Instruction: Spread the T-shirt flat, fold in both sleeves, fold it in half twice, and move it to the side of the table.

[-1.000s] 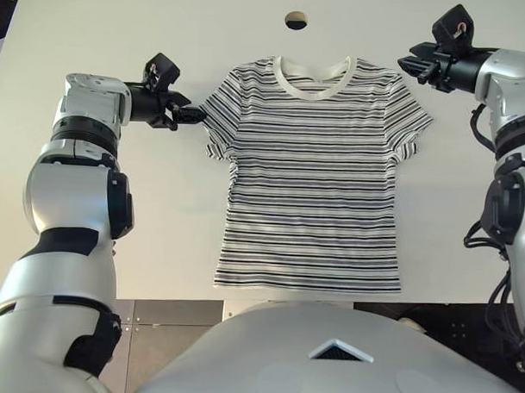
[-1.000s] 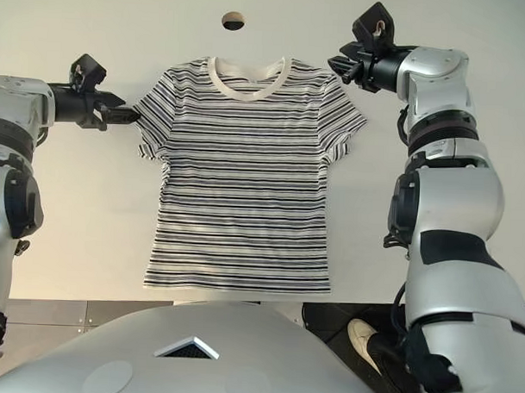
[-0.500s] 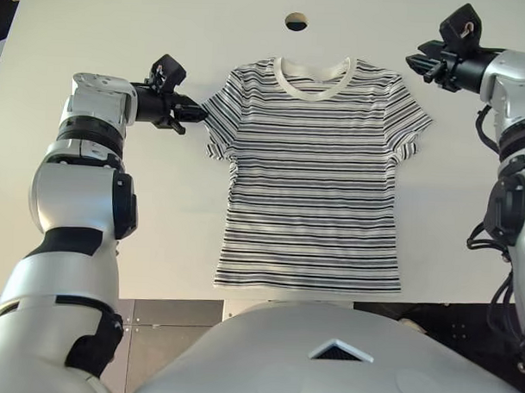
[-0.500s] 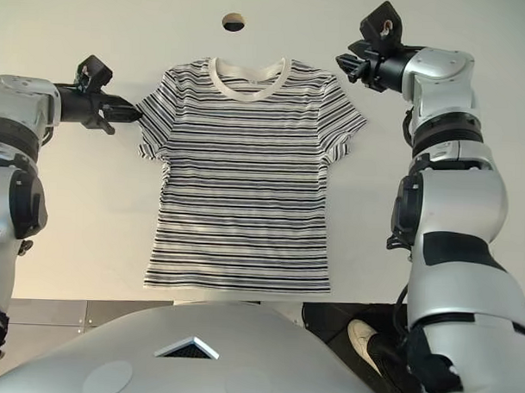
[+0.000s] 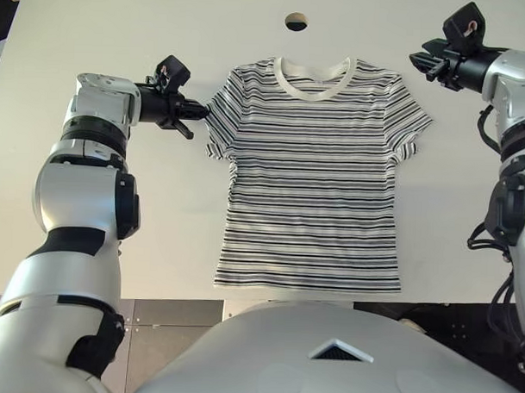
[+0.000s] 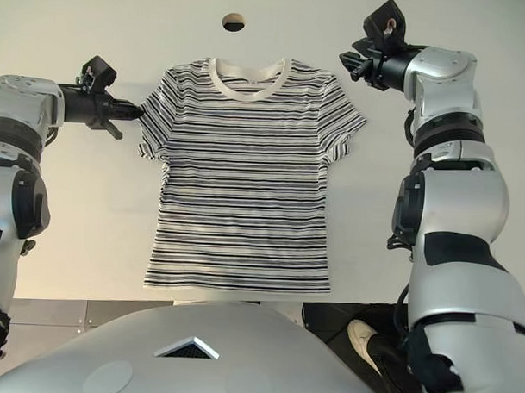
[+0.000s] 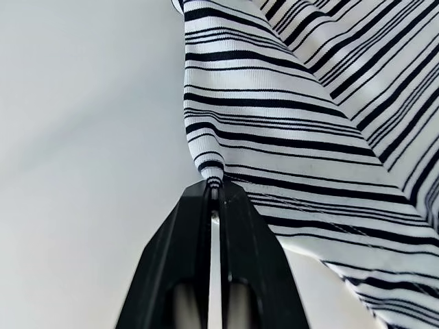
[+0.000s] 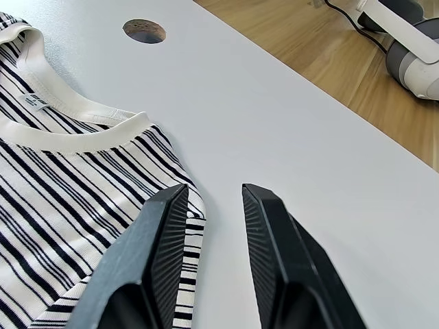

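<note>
left gripper [image 7: 214, 195]: fingers together, clamped on the hem edge of the left sleeve [image 5: 219, 117]; a small fold of striped fabric is pinched right at the tips.
left sleeve: straight ahead of the left tips, lifted a little at the pinch, the rest lying on the table [image 5: 121, 45].
T-shirt [image 5: 311, 172]: beyond the pinched sleeve, toward the other hand; lies between the two grippers, front up, body flat, bottom hem straight, collar [image 5: 313, 76] on the far side from the robot.
right gripper [image 8: 212, 219]: fingers apart, holding nothing; near the shirt's shoulder edge, just outside it, tips pointing in toward the collar. Contact with the cloth cannot be told.
right sleeve [image 5: 409, 115]: nearer the robot than the right gripper, flat, not held.
hole [image 5: 295, 21]: in the table, beyond the collar, off between both hands.
step: spreading looks about done; judged to be still straightening the shirt, at the left sleeve.
next move: give the pinched left sleeve a small tug at the edge, then release it in place. The right gripper must drop to its sleeve hem and close before doing the same.
watch: a thin edge pinch could slip; pulling too far would drag the body out of square.
</note>
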`<state>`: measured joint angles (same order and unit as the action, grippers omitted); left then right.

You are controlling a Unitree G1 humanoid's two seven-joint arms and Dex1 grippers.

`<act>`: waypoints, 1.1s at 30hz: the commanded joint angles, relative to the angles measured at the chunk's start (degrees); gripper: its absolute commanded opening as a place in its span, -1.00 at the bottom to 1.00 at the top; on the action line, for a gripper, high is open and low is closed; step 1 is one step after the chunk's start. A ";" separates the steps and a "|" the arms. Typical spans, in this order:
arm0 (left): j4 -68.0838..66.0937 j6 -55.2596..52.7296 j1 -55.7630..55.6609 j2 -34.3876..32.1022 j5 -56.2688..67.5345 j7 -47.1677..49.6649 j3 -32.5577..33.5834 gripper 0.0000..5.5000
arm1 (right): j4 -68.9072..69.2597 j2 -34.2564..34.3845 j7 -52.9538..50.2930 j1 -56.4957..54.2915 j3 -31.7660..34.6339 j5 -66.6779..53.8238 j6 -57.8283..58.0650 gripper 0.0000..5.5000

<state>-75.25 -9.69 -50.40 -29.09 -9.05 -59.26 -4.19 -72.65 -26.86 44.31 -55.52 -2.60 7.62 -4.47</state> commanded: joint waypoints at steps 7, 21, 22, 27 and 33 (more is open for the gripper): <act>0.69 0.87 -2.84 -2.31 2.61 0.24 3.19 -0.95 | 0.14 -0.12 -0.20 0.33 0.21 -0.04 -0.37 -0.48; 4.08 2.21 -4.81 -0.78 2.64 -7.63 1.64 -0.95 | -0.18 -0.05 -0.41 0.96 0.00 0.22 0.01 -0.48; 4.39 2.15 -5.04 -0.53 2.67 -7.95 1.49 -0.95 | -0.20 -0.01 -0.40 1.01 -0.04 0.25 0.01 -0.48; 5.22 1.78 -6.17 0.71 2.64 -8.18 0.85 -0.95 | -0.28 -0.02 -0.41 1.34 -0.13 0.35 0.04 -0.48; 5.67 1.27 -5.85 4.47 2.22 -7.63 -1.04 -0.95 | -0.33 -0.07 -0.54 1.45 -0.07 0.31 0.11 -0.48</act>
<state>-70.51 -8.02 -55.24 -25.57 -6.52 -66.90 -4.62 -72.68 -26.84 43.96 -54.36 -2.64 7.67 -4.53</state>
